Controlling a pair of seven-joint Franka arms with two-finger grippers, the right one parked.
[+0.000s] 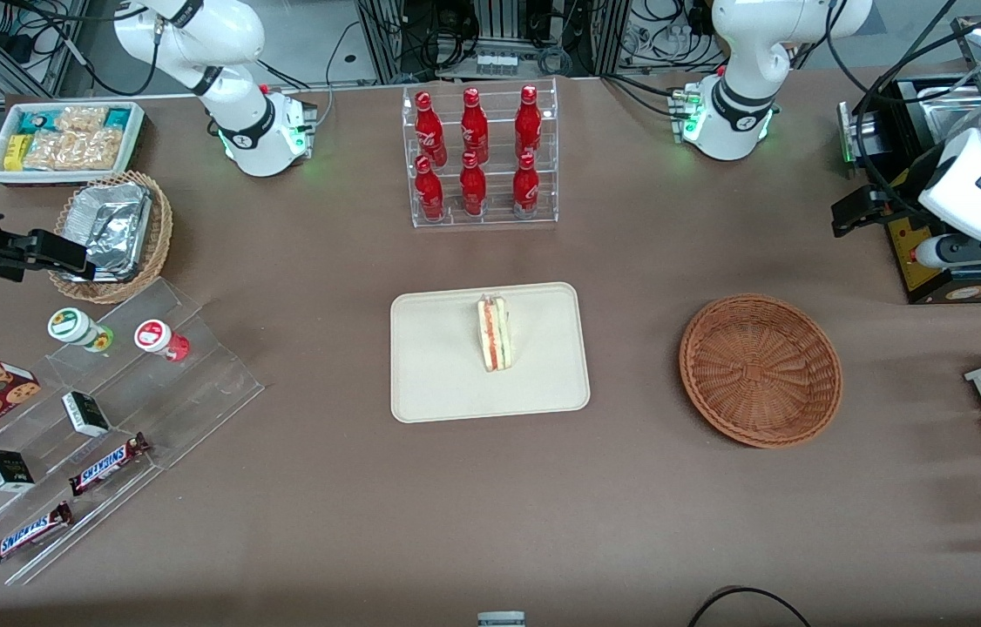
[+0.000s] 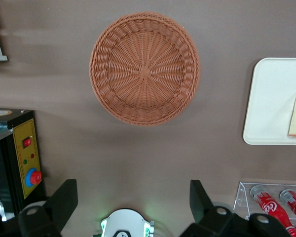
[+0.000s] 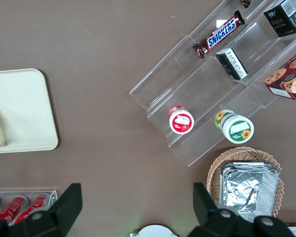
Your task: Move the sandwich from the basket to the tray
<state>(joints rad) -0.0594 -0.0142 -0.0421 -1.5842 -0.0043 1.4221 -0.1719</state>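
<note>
On the brown counter [image 1: 630, 488] you see the cream tray [image 1: 447, 383] at centre, with the round basket [image 1: 761, 370] beside it toward the working arm's end, holding nothing. Your hand [image 2: 133, 207] hovers high near that end of the counter, fingers [image 2: 64, 200] spread apart and gripping nothing. Resting on the tray, the sandwich [image 1: 493, 333] shows its red and green filling.

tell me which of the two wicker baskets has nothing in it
The reddish-brown basket, lying empty below the open gripper. The lighter tan basket holds a crumpled foil container. The sandwich already stands on the tray.
</note>
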